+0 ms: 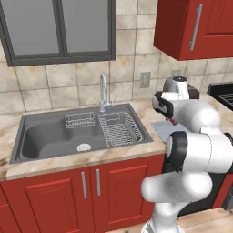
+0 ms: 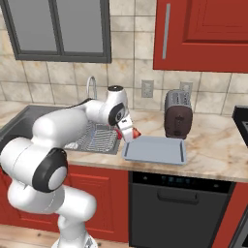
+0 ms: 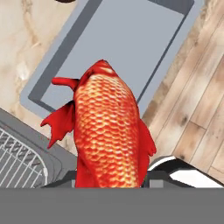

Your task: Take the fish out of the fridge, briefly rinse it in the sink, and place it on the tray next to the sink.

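Observation:
My gripper [image 2: 129, 130] is shut on the fish [image 3: 107, 131], a red-orange scaly body that lies roughly level across the jaws. In the right base view the fish [image 2: 136, 131] hovers by the far left corner of the pale grey-blue tray [image 2: 155, 151], which lies on the counter right of the sink [image 1: 54, 136]. In the hand view the tray [image 3: 122, 39] lies below and beyond the fish. A thin stream of water falls from the chrome faucet [image 1: 103, 91]. The fridge is out of view.
A wire rack [image 2: 97, 138] fills the sink's right side, next to the tray. A dark toaster [image 2: 177, 114] stands behind the tray. A stove [image 1: 225, 96] sits at the far right, a black dishwasher [image 2: 179, 203] under the counter.

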Available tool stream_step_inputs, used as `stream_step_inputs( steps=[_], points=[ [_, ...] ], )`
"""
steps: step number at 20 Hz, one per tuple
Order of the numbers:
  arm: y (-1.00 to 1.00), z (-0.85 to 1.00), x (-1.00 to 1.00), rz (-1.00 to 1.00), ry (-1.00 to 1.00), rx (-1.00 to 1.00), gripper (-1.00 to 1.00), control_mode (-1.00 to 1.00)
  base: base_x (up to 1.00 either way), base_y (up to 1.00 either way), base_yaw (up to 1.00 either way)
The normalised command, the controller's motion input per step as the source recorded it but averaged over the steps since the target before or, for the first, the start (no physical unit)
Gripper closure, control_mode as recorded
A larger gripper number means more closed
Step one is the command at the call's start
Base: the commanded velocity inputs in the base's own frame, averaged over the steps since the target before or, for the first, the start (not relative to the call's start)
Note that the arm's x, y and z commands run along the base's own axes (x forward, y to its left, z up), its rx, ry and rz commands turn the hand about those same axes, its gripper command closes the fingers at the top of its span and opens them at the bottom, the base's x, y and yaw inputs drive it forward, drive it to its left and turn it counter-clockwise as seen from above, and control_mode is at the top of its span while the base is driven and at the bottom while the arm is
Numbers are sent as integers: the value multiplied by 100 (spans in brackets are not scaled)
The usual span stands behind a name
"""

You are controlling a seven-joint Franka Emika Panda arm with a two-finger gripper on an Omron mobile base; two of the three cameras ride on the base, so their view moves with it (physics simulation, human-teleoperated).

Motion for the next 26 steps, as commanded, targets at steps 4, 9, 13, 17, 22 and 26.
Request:
stream_step_inputs(
  steps=[4,9,13,17,22,26],
  points=[
    [-69,-9,9,-6,0,-2,100,-100,0,0,0],
    [-50,-28,9,1,0,0,100,-100,0,0,0],
    [-28,-33,13,0,0,0,100,-100,0,0,0],
    [-21,-14,23,0,0,0,100,-100,0,0,0],
    [-5,-7,23,-1,0,0,100,-100,0,0,0],
    [0,-32,22,-1,0,0,100,-100,0,0,0]
  ],
)
